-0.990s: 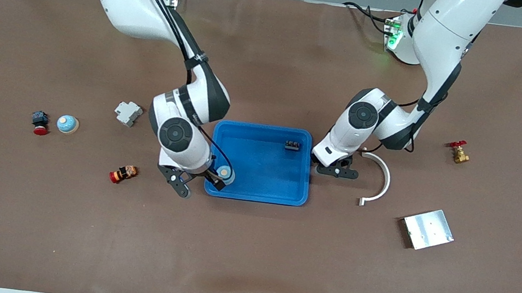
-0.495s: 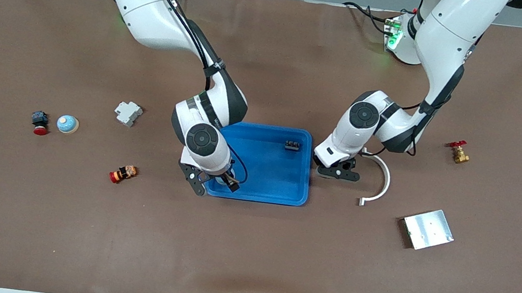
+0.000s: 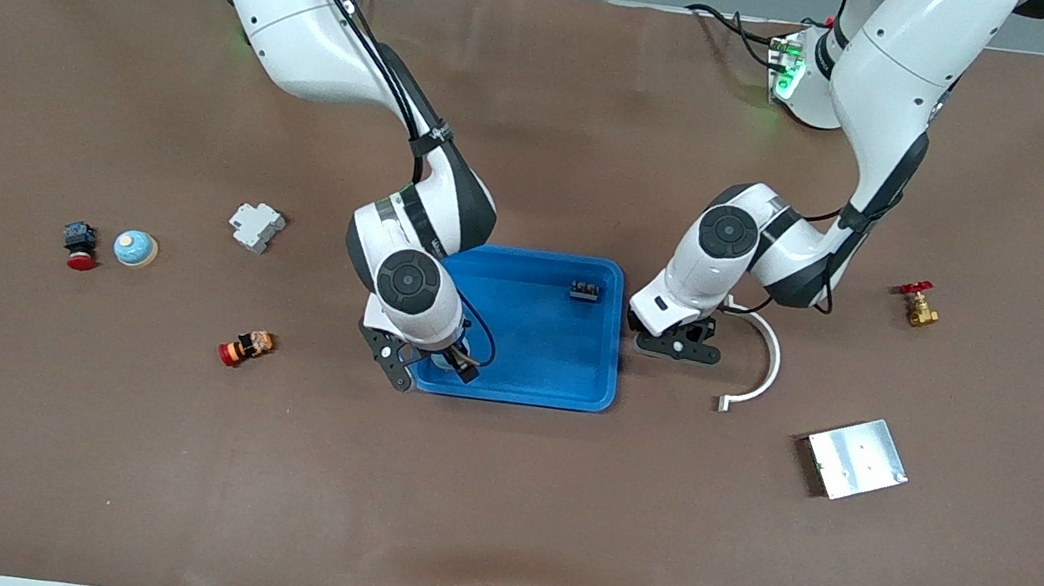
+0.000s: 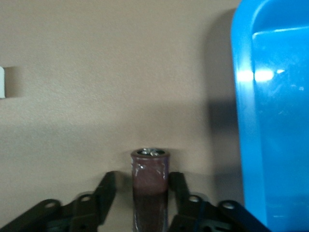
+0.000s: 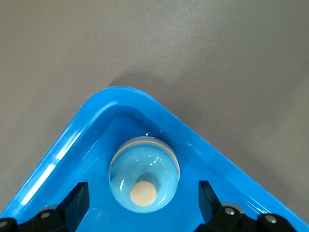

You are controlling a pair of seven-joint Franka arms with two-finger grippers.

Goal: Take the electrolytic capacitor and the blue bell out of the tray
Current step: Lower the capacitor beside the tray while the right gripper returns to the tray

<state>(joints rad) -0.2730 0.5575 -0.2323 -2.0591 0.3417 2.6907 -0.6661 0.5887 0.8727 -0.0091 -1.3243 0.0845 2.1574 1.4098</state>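
Observation:
The bell (image 5: 144, 176), a pale blue dome with a cream button, sits in a corner of the blue tray (image 5: 120, 96). My right gripper (image 5: 143, 188) hangs over it, open, with both fingers clear of it. In the front view the right gripper (image 3: 434, 367) is at the tray's (image 3: 617, 346) near corner, toward the right arm's end. The capacitor (image 4: 150, 179) is a dark maroon cylinder between the fingers of my left gripper (image 4: 143, 176), with a gap on one side. The left gripper (image 3: 676, 346) is low over the table beside the tray (image 4: 241, 96), hiding the capacitor in the front view.
A small black part (image 3: 585, 290) lies in the tray. Toward the right arm's end are a white block (image 3: 256, 226), another blue bell (image 3: 134, 248), a red button (image 3: 81, 246) and a red-orange piece (image 3: 246, 348). A white curved piece (image 3: 754, 319), metal plate (image 3: 856, 458) and brass valve (image 3: 917, 305) lie toward the left arm's end.
The right gripper moved down and sideways to over the bell in the tray's corner, then held still. The left gripper barely shifted.

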